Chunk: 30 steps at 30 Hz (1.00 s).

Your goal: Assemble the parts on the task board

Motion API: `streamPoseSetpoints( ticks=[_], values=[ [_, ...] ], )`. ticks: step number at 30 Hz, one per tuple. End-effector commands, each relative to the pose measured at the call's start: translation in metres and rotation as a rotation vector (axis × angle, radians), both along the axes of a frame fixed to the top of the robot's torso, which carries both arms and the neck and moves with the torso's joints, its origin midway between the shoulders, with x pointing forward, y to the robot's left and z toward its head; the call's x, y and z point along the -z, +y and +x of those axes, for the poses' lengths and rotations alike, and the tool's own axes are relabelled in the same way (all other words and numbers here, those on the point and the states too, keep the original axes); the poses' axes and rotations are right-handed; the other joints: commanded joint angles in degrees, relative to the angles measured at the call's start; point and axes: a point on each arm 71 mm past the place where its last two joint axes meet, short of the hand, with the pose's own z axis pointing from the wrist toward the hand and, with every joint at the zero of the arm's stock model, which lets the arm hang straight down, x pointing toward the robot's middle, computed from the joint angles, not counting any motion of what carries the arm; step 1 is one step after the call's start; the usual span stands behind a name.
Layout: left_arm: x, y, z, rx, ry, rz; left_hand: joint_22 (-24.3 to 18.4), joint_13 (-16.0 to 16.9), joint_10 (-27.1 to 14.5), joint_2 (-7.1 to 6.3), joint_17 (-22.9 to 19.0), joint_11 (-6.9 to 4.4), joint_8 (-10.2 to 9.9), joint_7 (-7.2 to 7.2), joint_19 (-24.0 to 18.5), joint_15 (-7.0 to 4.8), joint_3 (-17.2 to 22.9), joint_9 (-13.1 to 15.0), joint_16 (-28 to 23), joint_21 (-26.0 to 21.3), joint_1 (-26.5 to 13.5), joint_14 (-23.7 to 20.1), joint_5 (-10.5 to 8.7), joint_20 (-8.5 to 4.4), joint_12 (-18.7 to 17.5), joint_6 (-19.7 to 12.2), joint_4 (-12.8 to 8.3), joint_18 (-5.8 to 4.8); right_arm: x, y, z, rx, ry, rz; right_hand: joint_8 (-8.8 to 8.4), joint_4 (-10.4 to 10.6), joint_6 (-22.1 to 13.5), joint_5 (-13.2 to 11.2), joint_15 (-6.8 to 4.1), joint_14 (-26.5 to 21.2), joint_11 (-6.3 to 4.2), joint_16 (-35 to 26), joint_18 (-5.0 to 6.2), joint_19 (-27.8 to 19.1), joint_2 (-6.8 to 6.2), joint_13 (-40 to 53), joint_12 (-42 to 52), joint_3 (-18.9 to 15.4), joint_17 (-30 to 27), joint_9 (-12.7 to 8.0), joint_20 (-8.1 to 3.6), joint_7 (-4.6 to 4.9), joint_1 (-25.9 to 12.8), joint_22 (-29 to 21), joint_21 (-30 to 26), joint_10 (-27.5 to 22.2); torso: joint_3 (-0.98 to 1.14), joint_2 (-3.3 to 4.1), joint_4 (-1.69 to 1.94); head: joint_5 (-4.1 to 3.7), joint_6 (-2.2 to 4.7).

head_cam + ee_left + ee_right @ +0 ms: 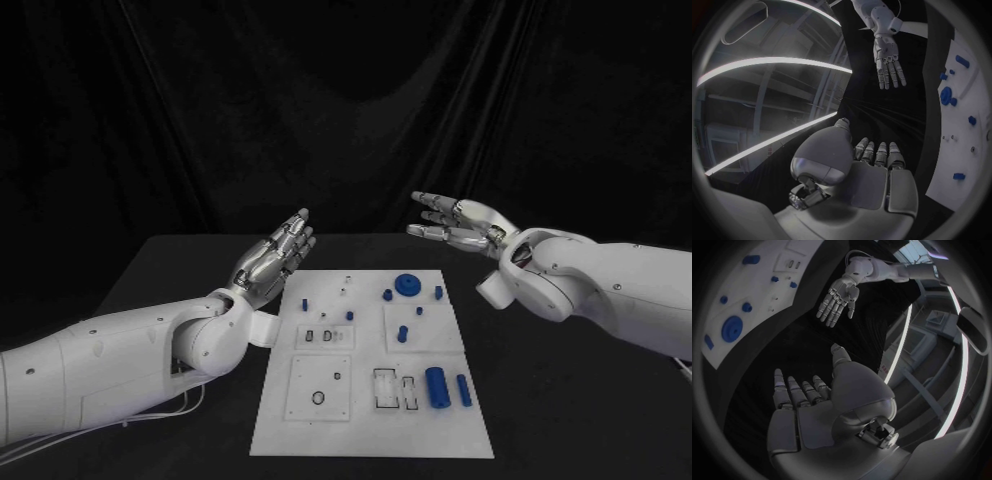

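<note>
The white task board (368,435) lies in the middle of the black table. Blue parts rest on it: a round disc (408,284), small pegs (438,292) near it, and two long cylinders (437,386) at the near right. My left hand (277,254) hovers above the board's far left corner, fingers straight and apart, holding nothing. My right hand (457,226) hangs beyond the board's far right corner, palm inward, fingers spread and empty. The left wrist view has the right hand (888,59) and the board (970,100); the right wrist view has the left hand (837,299) and the disc (732,328).
Black table surface (577,400) surrounds the board on both sides. Empty outlined slots (389,388) and square recesses (320,388) mark the board's near half. A dark curtain hangs behind the table.
</note>
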Motion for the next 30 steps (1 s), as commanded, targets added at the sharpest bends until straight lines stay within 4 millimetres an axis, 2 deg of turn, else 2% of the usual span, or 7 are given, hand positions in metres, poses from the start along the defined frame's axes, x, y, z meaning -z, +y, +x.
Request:
streamPoseSetpoints(
  ticks=[1, 9, 14, 21, 24, 27, 30],
  values=[
    [-0.016, 0.005, -0.001, -0.005, -0.195, 0.022, -0.08, 0.10, 0.08, -0.28, -0.05, 0.65, 0.16, 0.42, 0.02, -0.96, 0.39, 0.13, -0.21, -0.20, 1.29, -0.02, 0.98, 0.88, 0.47, 0.75, -0.12, 1.36, -0.009, 0.002, 0.000, -0.070, -0.116, -0.292, 0.26, -1.33, 1.19, -0.33, 0.16, 5.52, 0.50, 0.72, -1.22, 7.19, -0.23, 0.23, 0.29, 0.60, 0.62, 0.17, -0.02, 0.52, 1.08, 0.93, 2.52, 0.70, -0.26, 1.90, 0.52, -0.18, -1.13],
    [-0.038, 0.021, 0.000, -0.017, -0.308, 0.063, -0.08, 0.17, 0.24, -0.63, -0.05, 1.18, 0.32, 0.95, 0.02, -0.23, 0.43, 0.26, -0.21, -0.20, 2.98, -0.02, 1.80, 1.66, 0.78, 1.97, -0.14, 1.46, -0.039, 0.007, 0.001, -0.142, -0.344, -0.530, 1.24, -3.82, 7.14, -5.50, -2.39, 37.04, -0.50, 7.02, 1.08, 30.26, -1.07, 1.00, 1.06, 4.53, 5.39, 0.77, -0.30, 2.25, 4.46, 0.93, 5.78, 5.62, -0.64, 5.70, 1.73, -1.13, -1.47],
    [-0.051, 0.030, -0.003, -0.028, -0.357, 0.070, -0.08, 0.18, 0.33, -0.86, -0.05, 1.88, 0.35, 1.58, 0.02, 0.60, 0.40, 0.31, -0.21, -0.20, 4.53, -0.02, 2.53, 4.29, 0.77, 2.80, -0.14, 2.93, -0.049, 0.014, 0.000, -0.188, -0.434, -0.658, 1.85, -3.25, 12.69, -7.63, -4.81, 44.57, -1.41, 6.72, 1.31, 39.15, -3.18, 1.52, 1.42, 8.42, 6.82, 1.15, -2.26, 2.35, 4.66, -0.31, 2.74, 10.99, -0.85, 7.84, 2.17, -1.54, -1.74],
    [-0.068, 0.037, -0.007, -0.033, -0.438, 0.092, -0.08, 0.26, 0.53, -1.08, -0.05, 2.44, 0.49, 2.13, 0.02, 0.83, 0.46, 0.43, -0.21, -0.20, 5.50, -0.02, 3.43, 4.42, 1.07, 3.83, -0.22, 3.22, -0.051, 0.021, -0.004, -0.225, -0.504, -0.792, 2.62, -3.86, 20.62, -10.07, -8.79, 55.74, 0.78, 9.09, 1.26, 50.09, -5.12, 3.91, 4.51, 10.70, 10.89, 1.79, -6.21, 0.91, 5.43, 0.51, 2.60, 31.14, -1.20, 9.73, 2.72, -2.82, -1.77],
    [-0.072, 0.039, -0.010, -0.038, -0.454, 0.095, -0.08, 0.21, 0.59, -1.27, -0.05, 2.66, 0.56, 2.38, 0.02, 0.91, 0.49, 0.49, -0.21, -0.20, 6.06, -0.02, 3.81, 4.26, 0.85, 4.46, -0.21, 3.02, -0.051, 0.024, -0.005, -0.234, -0.527, -0.836, 3.05, -4.39, 23.58, -10.66, -10.01, 59.23, 0.33, 11.54, 1.30, 53.51, -5.68, 4.48, 5.91, 11.04, 12.76, 2.09, -7.49, 1.21, 5.74, 1.11, 3.81, 37.16, -1.35, 10.39, 2.82, -3.10, -1.84],
    [-0.076, 0.042, -0.014, -0.044, -0.467, 0.096, -0.08, 0.23, 0.68, -1.38, -0.05, 2.88, 0.58, 2.59, 0.02, 1.01, 0.54, 0.51, -0.21, -0.20, 6.51, -0.02, 4.25, 4.10, 0.89, 4.78, -0.24, 2.79, -0.051, 0.027, -0.006, -0.238, -0.549, -0.878, 5.13, -5.44, 33.56, -11.23, -12.07, 65.69, -0.40, 18.26, 1.16, 60.27, -6.65, 4.85, 8.16, 11.57, 16.88, 3.64, -10.06, 1.39, 6.18, 3.52, 8.04, 42.87, -1.43, 11.06, 2.87, -3.12, -2.00],
    [-0.079, 0.044, -0.018, -0.049, -0.472, 0.096, -0.08, 0.23, 0.74, -1.49, -0.05, 3.08, 0.58, 2.79, 0.02, 1.13, 0.64, 0.53, -0.21, -0.20, 7.00, -0.02, 4.88, 3.94, 0.86, 5.05, -0.32, 2.50, -0.051, 0.029, -0.006, -0.241, -0.562, -0.903, 5.18, -5.54, 35.08, -11.69, -12.67, 66.78, -0.53, 21.48, 1.06, 61.75, -7.02, 4.81, 8.65, 11.89, 19.13, 4.16, -10.55, 1.45, 5.92, 4.80, 9.71, 45.04, -1.49, 11.46, 3.07, -3.14, -2.08]
  ],
)
